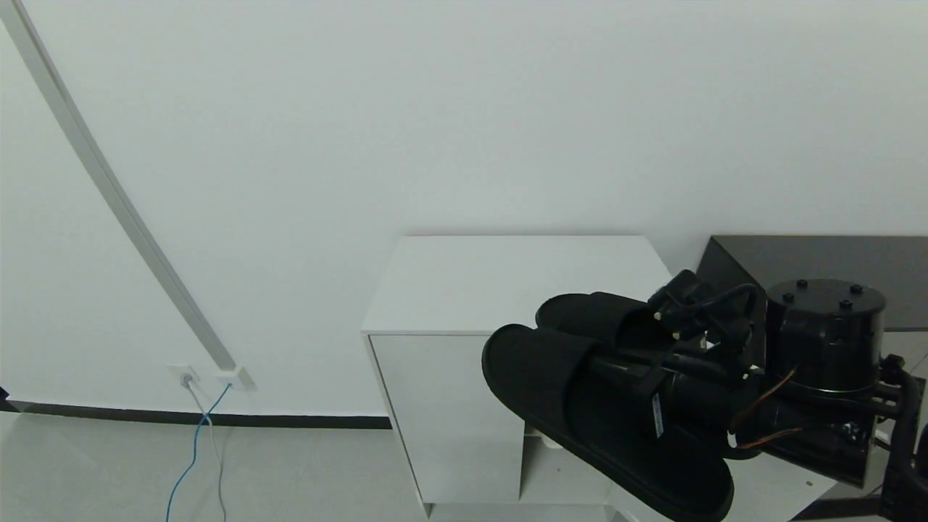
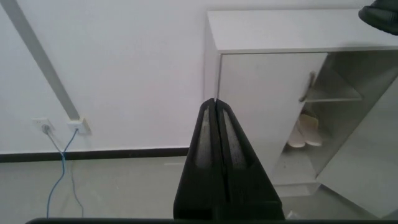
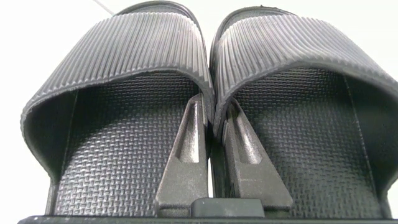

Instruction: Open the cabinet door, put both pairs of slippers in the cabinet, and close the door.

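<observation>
My right gripper [image 1: 641, 362] is shut on a pair of black slippers [image 1: 551, 370], held in the air in front of the white cabinet [image 1: 507, 283]. Its fingers [image 3: 186, 149] pinch the two inner edges of the ribbed black slippers [image 3: 130, 68] together. The cabinet [image 2: 292, 28] has its right door [image 2: 367, 155] swung open and its left door [image 2: 267, 106] shut. A light-coloured pair of slippers [image 2: 309, 130] lies on a shelf inside. My left gripper [image 2: 215, 106] is shut and holds nothing, off to the cabinet's left. A black slipper tip [image 2: 380, 14] shows above the cabinet top.
A wall socket with blue and grey cables [image 1: 196, 384] sits low on the wall to the left. A grey strip [image 1: 109, 188] runs slantwise up that wall. A dark table [image 1: 819, 261] stands right of the cabinet. Bare floor [image 1: 109, 471] lies to the left.
</observation>
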You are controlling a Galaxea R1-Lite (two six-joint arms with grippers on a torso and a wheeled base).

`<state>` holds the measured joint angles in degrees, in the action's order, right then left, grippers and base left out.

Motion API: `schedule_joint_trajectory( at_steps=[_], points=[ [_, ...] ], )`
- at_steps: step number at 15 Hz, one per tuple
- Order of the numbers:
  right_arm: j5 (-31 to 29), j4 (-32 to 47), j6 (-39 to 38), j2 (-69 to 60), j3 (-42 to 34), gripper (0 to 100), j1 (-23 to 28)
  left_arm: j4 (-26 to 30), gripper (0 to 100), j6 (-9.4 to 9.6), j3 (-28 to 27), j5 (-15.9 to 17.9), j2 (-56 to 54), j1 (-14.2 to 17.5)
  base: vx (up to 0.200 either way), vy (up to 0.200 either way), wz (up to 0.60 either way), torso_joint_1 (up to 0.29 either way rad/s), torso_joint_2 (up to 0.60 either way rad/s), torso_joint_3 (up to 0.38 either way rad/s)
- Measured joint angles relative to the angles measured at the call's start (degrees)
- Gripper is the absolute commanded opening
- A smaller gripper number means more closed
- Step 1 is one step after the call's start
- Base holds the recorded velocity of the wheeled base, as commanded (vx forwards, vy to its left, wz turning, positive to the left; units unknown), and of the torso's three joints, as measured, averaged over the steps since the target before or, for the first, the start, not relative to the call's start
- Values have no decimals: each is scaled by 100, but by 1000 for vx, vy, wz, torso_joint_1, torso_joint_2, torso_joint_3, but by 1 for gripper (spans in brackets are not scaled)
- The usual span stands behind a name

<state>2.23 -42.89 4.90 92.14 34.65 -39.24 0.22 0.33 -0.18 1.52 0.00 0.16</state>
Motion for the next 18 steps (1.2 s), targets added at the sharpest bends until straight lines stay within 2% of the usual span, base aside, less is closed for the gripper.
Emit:
schedule_joint_trajectory(
  at_steps=[3,18],
  points=[
    [28,-13,-34,4,-22,0,-4,2,0,0,0,0,0,0,0,-200,0,4,1,1],
    [67,-39,-22,-84,-278,0,-135,-4,0,-4,0,-2,0,5,0,0,0,0,0,0]
  ],
)
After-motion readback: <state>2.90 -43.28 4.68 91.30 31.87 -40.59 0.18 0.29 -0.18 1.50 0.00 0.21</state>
